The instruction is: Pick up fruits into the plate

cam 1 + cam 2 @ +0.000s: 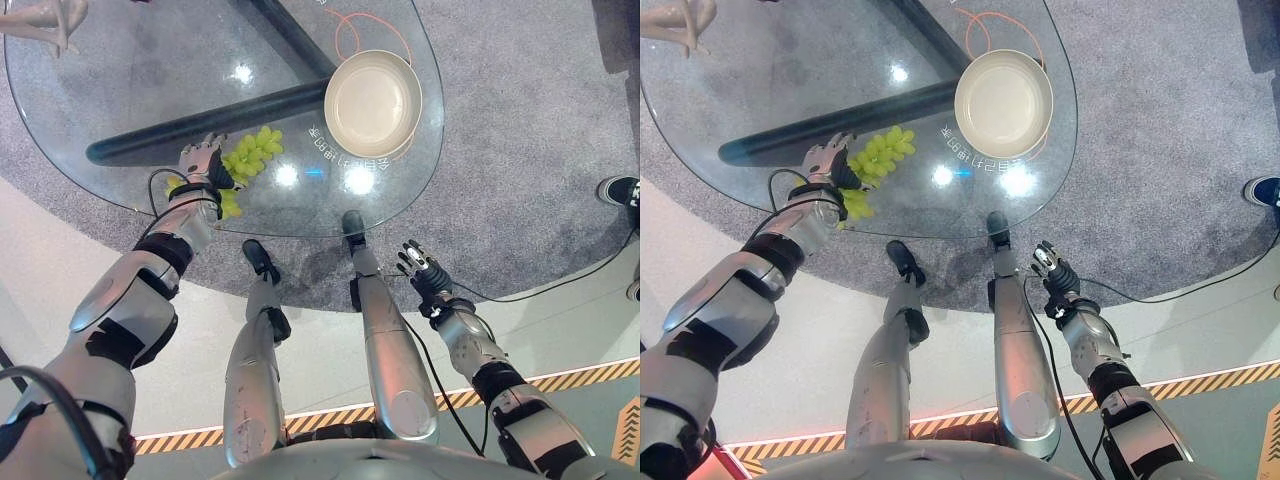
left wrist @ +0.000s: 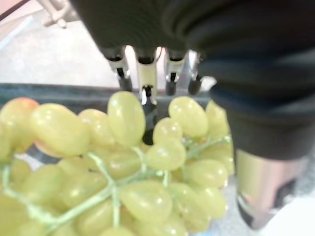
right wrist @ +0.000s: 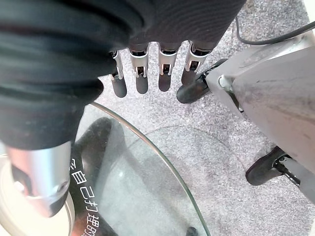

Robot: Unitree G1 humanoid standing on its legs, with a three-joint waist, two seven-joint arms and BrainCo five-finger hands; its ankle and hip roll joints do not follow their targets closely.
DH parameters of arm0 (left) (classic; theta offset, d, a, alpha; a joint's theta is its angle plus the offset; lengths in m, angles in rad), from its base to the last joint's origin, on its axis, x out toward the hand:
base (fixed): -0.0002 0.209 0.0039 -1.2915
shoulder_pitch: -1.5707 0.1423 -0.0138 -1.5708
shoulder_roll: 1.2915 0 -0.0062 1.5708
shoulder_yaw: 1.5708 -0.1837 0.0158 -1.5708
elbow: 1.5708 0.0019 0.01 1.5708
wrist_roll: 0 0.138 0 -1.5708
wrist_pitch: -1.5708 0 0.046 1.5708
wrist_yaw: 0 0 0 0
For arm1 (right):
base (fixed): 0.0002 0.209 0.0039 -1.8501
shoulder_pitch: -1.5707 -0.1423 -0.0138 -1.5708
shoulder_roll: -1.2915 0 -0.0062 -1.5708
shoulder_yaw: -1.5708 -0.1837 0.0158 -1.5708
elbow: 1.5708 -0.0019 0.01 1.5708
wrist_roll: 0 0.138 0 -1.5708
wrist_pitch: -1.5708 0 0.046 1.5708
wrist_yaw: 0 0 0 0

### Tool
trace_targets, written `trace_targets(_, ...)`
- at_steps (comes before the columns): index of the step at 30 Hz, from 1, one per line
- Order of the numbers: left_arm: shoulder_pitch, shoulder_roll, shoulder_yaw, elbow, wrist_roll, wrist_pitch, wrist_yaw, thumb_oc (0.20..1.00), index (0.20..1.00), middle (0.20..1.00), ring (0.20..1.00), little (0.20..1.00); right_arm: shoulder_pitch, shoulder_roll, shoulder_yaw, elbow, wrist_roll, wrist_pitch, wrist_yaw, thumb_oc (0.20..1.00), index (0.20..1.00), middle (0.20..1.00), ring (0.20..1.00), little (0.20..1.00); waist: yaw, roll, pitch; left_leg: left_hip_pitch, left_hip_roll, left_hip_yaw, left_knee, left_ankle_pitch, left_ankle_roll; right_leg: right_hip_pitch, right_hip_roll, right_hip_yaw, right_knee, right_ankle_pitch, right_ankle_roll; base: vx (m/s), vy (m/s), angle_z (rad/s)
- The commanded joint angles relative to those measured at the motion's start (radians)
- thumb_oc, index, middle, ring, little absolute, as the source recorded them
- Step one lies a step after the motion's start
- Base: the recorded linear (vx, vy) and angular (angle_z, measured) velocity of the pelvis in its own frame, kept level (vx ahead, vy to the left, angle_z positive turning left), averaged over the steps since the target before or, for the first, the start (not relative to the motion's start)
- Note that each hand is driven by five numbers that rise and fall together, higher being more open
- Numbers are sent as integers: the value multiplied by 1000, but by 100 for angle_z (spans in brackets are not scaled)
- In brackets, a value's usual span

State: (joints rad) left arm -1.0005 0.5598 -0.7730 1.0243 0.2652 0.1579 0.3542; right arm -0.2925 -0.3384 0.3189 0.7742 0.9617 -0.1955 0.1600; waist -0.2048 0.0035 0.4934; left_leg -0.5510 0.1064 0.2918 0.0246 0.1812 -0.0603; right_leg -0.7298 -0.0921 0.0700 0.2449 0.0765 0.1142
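A round glass table (image 1: pixel 120 90) seen from above, the robot standing at its 6 o'clock edge. A bunch of green grapes (image 1: pixel 250 155) lies on the glass near that edge, at about 7 o'clock from the table's middle. A cream plate (image 1: pixel 372 103) sits empty at about 3 o'clock, well apart from the bunch.

The robot's left hand (image 1: pixel 200 160) hovers at the bunch's 9 o'clock side, close to it. In the left wrist view its fingers (image 2: pixel 146 78) reach straight out over the top of the fruit, not curled — open, holding nothing. The right hand (image 1: pixel 420 268) hangs below the table edge at 5 o'clock, over grey carpet (image 1: pixel 520 150), fingers straight and empty.

The grapes look soft and thin-skinned, smooth enough to slip, and loosely joined on a thin green stem (image 2: pixel 106 191) — single berries could probably pull off or bruise under a hard squeeze. The bunch seems light but floppy. A safer hold is likely a gentle scoop under the thickest part, or a pinch on the main stem, rather than on one berry.
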Motion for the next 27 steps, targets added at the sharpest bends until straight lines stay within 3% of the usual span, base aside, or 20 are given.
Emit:
trace_targets(1,-16,16,30,24,49,47,2,1000,1000,1000,1000,1000,55,-6,-22,-60,9,-12,4,1000,1000,1000,1000,1000,-11,1,27,-31,-12,-100,105,-150,-37,32,43,-101,-7,-73,-35,0,0,0)
trace_targets(11,-25,-78,-2,151,34,133,34,1000,1000,1000,1000,1000,27,11,13,-57,30,-18,-4,1000,1000,1000,1000,1000,-30,-22,27,-60,-3,-92,116,-147,-39,0,59,-87,1,-69,-39,-3,-7,0)
trace_targets(18,-32,-114,-1,222,-1,157,51,1000,1000,1000,1000,1000,10,12,23,-50,35,-14,3,1000,1000,1000,1000,1000,-44,-31,27,-58,2,-83,110,-141,-45,-1,68,-76,-4,-67,-41,0,0,0)
trace_targets(19,-33,-119,2,234,-14,150,51,573,573,573,573,573,8,12,23,-48,33,-13,6,1000,1000,1000,1000,1000,-46,-32,27,-56,2,-82,109,-140,-46,0,69,-75,-5,-67,-41,0,0,0)
trace_targets(20,-32,-119,4,239,-27,140,50,200,200,200,200,200,9,11,25,-49,32,-13,7,1000,1000,1000,1000,1000,-48,-32,27,-56,2,-81,109,-140,-46,0,69,-74,-5,-67,-42,0,0,0)
trace_targets(27,-25,-121,11,245,-28,116,54,200,200,200,200,200,8,14,30,-57,27,-13,2,1000,1000,1000,1000,1000,-49,-30,27,-48,6,-77,106,-138,-49,7,68,-71,-8,-67,-41,0,0,0)
